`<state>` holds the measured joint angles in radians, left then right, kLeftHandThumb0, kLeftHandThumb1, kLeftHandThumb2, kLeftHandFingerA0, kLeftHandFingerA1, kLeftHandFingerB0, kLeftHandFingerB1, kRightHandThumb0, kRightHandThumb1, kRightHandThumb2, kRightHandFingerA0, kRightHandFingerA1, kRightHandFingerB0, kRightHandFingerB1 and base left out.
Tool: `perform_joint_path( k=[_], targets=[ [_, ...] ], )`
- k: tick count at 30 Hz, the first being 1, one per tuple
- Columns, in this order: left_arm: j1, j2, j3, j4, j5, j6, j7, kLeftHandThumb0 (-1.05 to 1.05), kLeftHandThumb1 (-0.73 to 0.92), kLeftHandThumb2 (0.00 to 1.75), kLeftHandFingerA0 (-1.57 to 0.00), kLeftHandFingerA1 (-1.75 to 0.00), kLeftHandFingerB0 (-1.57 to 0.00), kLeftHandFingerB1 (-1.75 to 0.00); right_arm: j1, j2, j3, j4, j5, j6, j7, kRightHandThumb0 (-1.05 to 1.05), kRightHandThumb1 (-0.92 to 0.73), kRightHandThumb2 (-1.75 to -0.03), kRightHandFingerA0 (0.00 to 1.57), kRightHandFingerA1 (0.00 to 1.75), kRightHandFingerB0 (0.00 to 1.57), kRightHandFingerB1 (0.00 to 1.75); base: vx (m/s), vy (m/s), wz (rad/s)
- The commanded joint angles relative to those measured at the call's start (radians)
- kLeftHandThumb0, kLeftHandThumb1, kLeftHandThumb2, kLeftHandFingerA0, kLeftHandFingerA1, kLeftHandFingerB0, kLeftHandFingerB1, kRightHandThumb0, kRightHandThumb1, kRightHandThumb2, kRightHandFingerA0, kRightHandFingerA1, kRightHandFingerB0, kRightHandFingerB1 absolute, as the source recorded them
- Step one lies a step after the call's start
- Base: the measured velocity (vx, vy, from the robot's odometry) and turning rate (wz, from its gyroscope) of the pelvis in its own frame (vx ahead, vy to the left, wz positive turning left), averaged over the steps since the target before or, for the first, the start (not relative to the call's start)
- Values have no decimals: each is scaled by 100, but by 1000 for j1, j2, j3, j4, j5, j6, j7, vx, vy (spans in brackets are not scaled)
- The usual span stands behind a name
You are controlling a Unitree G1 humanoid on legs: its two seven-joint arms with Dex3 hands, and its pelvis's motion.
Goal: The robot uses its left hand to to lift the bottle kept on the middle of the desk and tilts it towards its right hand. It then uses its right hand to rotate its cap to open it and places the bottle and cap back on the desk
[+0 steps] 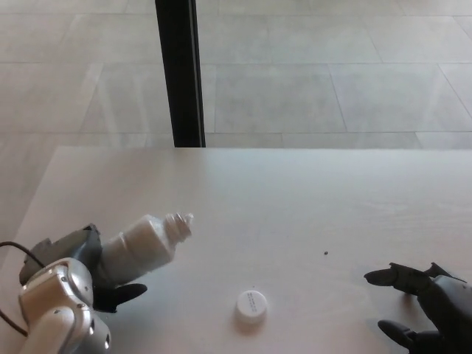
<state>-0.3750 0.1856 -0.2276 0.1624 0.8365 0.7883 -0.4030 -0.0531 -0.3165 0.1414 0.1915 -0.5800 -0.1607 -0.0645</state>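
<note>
A white bottle (pixel 144 245) with no cap on its threaded neck is held in my left hand (pixel 88 269) at the lower left, tilted with the neck pointing up and to the right, above the desk. The hand's black fingers wrap the bottle's lower body. The white round cap (pixel 250 305) lies flat on the desk near the front, apart from both hands. My right hand (pixel 428 310) sits at the lower right corner with its fingers spread and nothing in it.
The pale wooden desk (pixel 295 199) ends at a far edge, beyond which is a tiled floor and a black vertical post (pixel 181 74). A small dark speck (pixel 326 254) marks the desk. A black cable (pixel 11 251) loops by my left wrist.
</note>
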Motion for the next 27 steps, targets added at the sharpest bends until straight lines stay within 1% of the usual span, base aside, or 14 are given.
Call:
perform_joint_path(
  k=[1, 2, 5, 6, 7, 9, 10, 11, 12, 16, 22, 24, 25, 27],
  targets=[
    [94, -39, 30, 10, -158, -68, -10, -105, 67, 67, 0, 0, 0, 0, -6, -29, -6, 12, 3, -18, -27, -44, -68, -56, 13, 113, 49, 38, 0, 0, 0],
    [96, -33, 28, 4, -155, -64, -17, -105, 69, 67, 0, 0, 0, 0, -6, -34, -4, 13, 1, -19, -24, -44, -67, -57, 13, 110, 48, 38, 0, 0, 0],
    [95, -20, 20, 1, -151, -55, -30, -105, 69, 67, 0, 0, 0, 0, -4, -37, -5, 17, 1, -28, -32, -44, -67, -57, 14, 111, 49, 38, 0, 0, 0],
    [97, -18, 20, 0, -154, -54, -30, -105, 69, 67, 0, 0, 0, 0, -5, -37, -3, 19, 2, -28, -32, -43, -64, -58, 11, 117, 49, 41, 0, 0, 0],
    [92, 1, 2, 12, -145, -53, -47, -105, 72, 68, 0, 0, 0, 0, -8, -36, -1, 24, 0, -29, -36, -41, -46, -92, 24, 75, 40, 59, 0, 0, 0],
    [88, 12, -10, 17, -148, -51, -50, -105, 72, 68, 0, 0, 0, 0, -9, -37, 1, 26, 0, -30, -38, -41, -46, -92, 24, 75, 40, 59, 0, 0, 0],
    [86, 27, -26, 20, -140, -55, -54, -105, 71, 66, 0, 0, 0, 0, -10, -33, 2, 25, 1, -26, -40, -44, -66, -57, 14, 108, 49, 37, 0, 0, 0],
    [73, 61, -81, 33, -98, -62, -83, -105, 83, 72, 0, 0, 0, 0, -11, -31, 3, 23, 1, -22, -40, -44, -66, -57, 14, 110, 48, 37, 0, 0, 0],
    [49, 113, -170, 51, -37, -70, -134, -105, 83, 72, 0, 0, 0, 0, -11, -30, 3, 20, 2, -20, -39, -44, -66, -56, 13, 112, 48, 37, 0, 0, 0],
    [30, 152, -240, 60, -39, -59, -137, -105, 84, 73, 0, 0, 0, 0, -5, -33, 4, 31, 6, -38, -49, -45, -67, -56, 15, 116, 50, 37, 0, 0, 0],
    [15, 167, -235, 58, -78, -43, -118, -105, 82, 74, 0, 0, 0, 0, 1, -40, 3, 23, 2, -27, -45, -43, -67, -56, 14, 113, 48, 38, 0, 0, 0],
    [27, 142, -152, 42, -132, -36, -68, -105, 80, 71, 0, 0, 0, 0, 2, -43, 4, 23, 5, -27, -41, -44, -67, -57, 14, 109, 47, 39, 0, 0, 0],
    [29, 139, -108, 29, -158, -41, -57, -105, 81, 70, 0, 0, 0, 0, 3, -46, 3, 24, 8, -32, -39, -43, -67, -57, 13, 111, 48, 39, 0, 0, 0],
    [27, 134, -94, 33, -160, -46, -57, -105, 81, 70, 0, 0, 0, 0, 4, -51, 2, 25, 9, -34, -38, -43, -67, -57, 14, 111, 48, 38, 0, 0, 0]
  ],
)
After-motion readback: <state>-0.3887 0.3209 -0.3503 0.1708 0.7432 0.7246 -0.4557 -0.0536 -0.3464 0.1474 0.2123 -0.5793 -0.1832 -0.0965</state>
